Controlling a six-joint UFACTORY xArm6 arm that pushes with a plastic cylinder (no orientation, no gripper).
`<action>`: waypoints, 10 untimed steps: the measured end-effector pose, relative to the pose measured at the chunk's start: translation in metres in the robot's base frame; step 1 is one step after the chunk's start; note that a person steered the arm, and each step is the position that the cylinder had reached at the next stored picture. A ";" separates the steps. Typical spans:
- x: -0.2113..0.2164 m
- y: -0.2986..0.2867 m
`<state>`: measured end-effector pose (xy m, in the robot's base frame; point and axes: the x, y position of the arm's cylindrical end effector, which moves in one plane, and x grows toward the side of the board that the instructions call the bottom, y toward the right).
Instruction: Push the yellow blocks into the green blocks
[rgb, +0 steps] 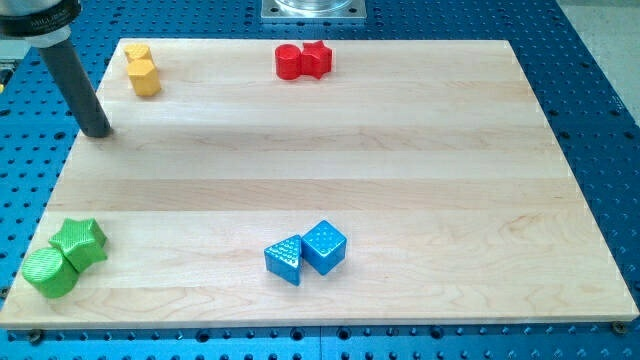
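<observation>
Two yellow blocks sit touching at the board's top left: a small yellow block (137, 53) and a yellow hexagonal block (146, 76) just below it. Two green blocks sit touching at the bottom left: a green star block (80, 242) and a green cylinder (48, 272). My tip (97, 130) rests at the board's left edge, below and left of the yellow blocks, touching neither. It is far above the green blocks.
A red cylinder (288, 61) and a red star block (316, 59) touch at the top middle. A blue triangle block (284, 260) and a blue cube (324, 246) touch at the bottom middle. The wooden board (400, 180) lies on a blue perforated table.
</observation>
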<state>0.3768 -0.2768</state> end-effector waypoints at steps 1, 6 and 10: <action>0.000 0.000; 0.000 -0.028; -0.170 -0.005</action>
<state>0.2067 -0.2815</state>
